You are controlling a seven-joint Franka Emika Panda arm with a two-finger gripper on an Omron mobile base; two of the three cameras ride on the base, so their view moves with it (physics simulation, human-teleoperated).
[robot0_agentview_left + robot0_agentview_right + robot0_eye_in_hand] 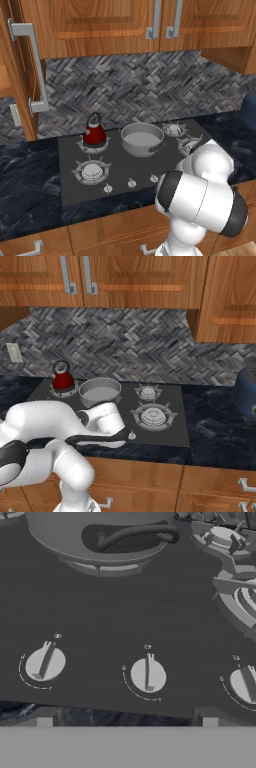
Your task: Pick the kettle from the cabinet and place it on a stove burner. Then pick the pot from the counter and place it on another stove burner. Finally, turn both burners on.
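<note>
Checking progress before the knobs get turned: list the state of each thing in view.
Kettle: upright on the back left burner.
Pot: upright on the centre burner, no lid.
Knobs: pointers near upright; no flame seen.
Cabinet door: swung open.
Gripper: open, empty, above the knobs.

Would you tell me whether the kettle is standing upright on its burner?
Upright: the kettle sits on the back-left burner, its loop handle on top, beside the pot.
</note>
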